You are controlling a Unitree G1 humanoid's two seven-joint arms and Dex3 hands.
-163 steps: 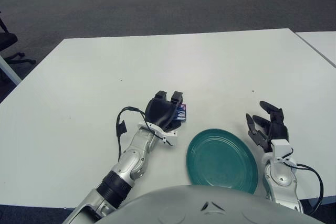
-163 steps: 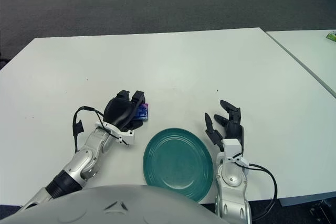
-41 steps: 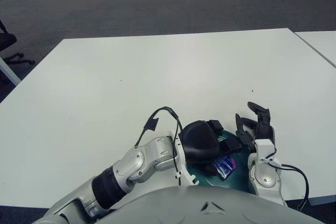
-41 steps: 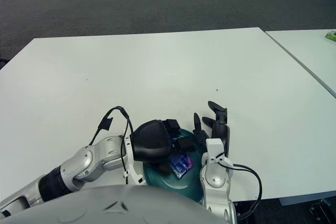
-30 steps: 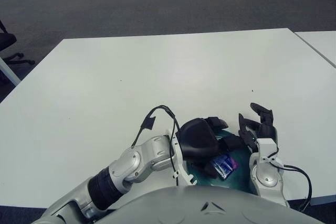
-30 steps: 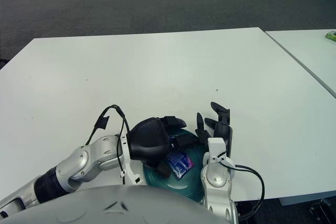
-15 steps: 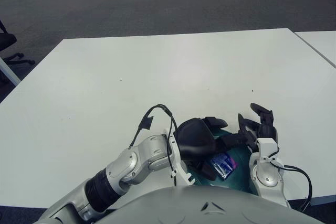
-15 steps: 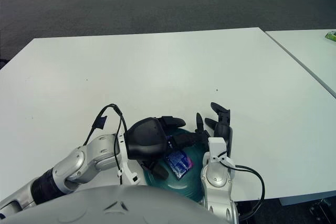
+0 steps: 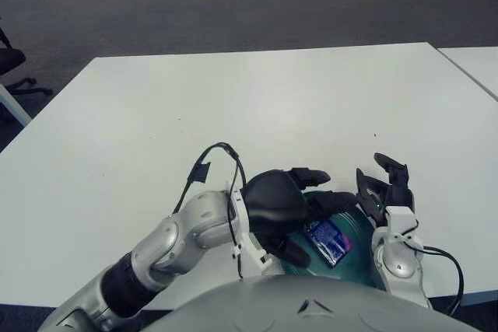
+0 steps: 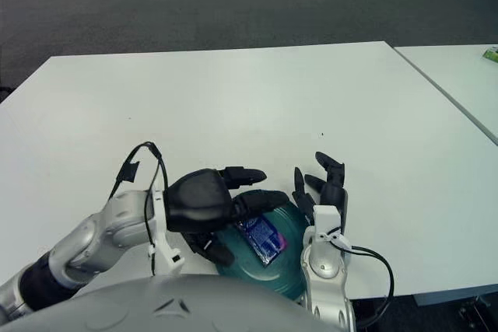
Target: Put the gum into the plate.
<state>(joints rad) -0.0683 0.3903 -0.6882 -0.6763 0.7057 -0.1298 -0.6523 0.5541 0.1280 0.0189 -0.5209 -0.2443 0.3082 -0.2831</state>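
Note:
The blue gum packet [image 9: 325, 237] lies flat inside the teal plate [image 9: 360, 231] near the table's front edge, also seen as the gum packet [image 10: 262, 235] in the right eye view. My left hand [image 9: 299, 200] hovers over the plate's left side with its fingers spread and nothing in them; it hides part of the plate. My right hand [image 9: 385, 188] shows just right of the plate, fingers spread upward, empty.
The white table [image 9: 233, 106] stretches far ahead and to both sides. A second white table [image 10: 459, 75] stands to the right across a narrow gap, with a small green object [image 10: 490, 54] on it. Grey carpet lies beyond.
My left hand has let go of the gum, spread its fingers and pulled back to the left. The gum now lies uncovered in the plate. The right hand barely moved.

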